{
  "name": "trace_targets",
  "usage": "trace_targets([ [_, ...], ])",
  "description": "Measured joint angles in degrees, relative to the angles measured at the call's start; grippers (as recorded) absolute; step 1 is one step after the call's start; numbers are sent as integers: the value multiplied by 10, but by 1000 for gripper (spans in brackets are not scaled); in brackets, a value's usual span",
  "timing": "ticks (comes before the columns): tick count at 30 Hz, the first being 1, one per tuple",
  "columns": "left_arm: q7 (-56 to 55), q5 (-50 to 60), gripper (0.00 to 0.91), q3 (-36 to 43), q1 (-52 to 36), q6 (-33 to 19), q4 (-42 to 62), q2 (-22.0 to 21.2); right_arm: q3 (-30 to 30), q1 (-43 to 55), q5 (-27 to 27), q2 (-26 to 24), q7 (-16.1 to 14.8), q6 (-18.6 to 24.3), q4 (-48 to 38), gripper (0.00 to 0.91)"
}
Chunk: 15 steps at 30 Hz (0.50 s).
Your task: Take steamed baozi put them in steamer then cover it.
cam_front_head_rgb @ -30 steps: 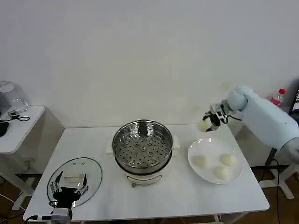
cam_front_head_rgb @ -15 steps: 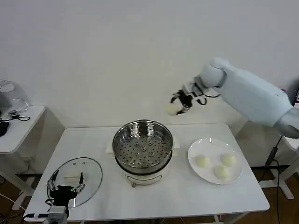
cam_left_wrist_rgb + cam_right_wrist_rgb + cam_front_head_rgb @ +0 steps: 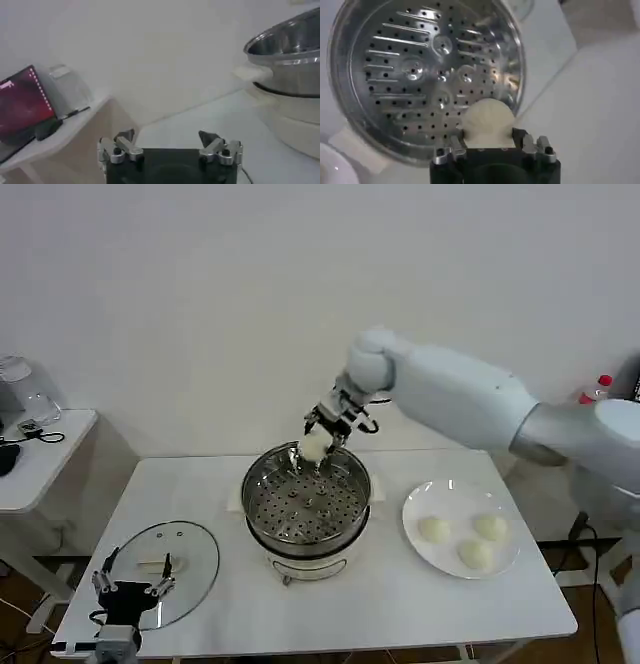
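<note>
My right gripper (image 3: pixel 318 436) is shut on one creamy-white baozi (image 3: pixel 314 446) just above the far rim of the steel steamer (image 3: pixel 305 509). In the right wrist view the same baozi (image 3: pixel 487 122) sits between the fingers, over the perforated tray (image 3: pixel 427 75), which holds nothing. Three more baozi (image 3: pixel 431 529) lie on the white plate (image 3: pixel 415 505) to the steamer's right. The glass cover (image 3: pixel 195 549) lies flat on the table at the front left. My left gripper (image 3: pixel 131 587) hovers open over the cover's near edge, and its spread fingers (image 3: pixel 124 145) hold nothing.
A white side table (image 3: pixel 40 454) with a jug and a cable stands to the left. The left wrist view shows the steamer's side (image 3: pixel 287 65) and a dark screen (image 3: pixel 22 102). A red-capped bottle (image 3: pixel 596 392) stands at the far right. Open tabletop (image 3: pixel 400 594) lies in front.
My right arm has swung left from beside the plate to over the steamer's far rim and come up slightly, carrying the baozi. The left gripper has drifted slightly toward the table's front-left corner.
</note>
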Motion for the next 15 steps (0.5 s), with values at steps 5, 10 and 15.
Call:
trace_targets([
  [5, 0, 0, 907, 0, 0, 0, -1, -4, -1, -17, -30, 21, 12, 35, -28, 655],
  [10, 0, -1, 907, -3, -1, -1, -1, -4, 3, -30, -59, 41, 22, 67, -59, 665],
  [15, 0, -1, 907, -4, -1, -1, 0, -5, 5, -40, -83, 57, 30, 93, -85, 665],
])
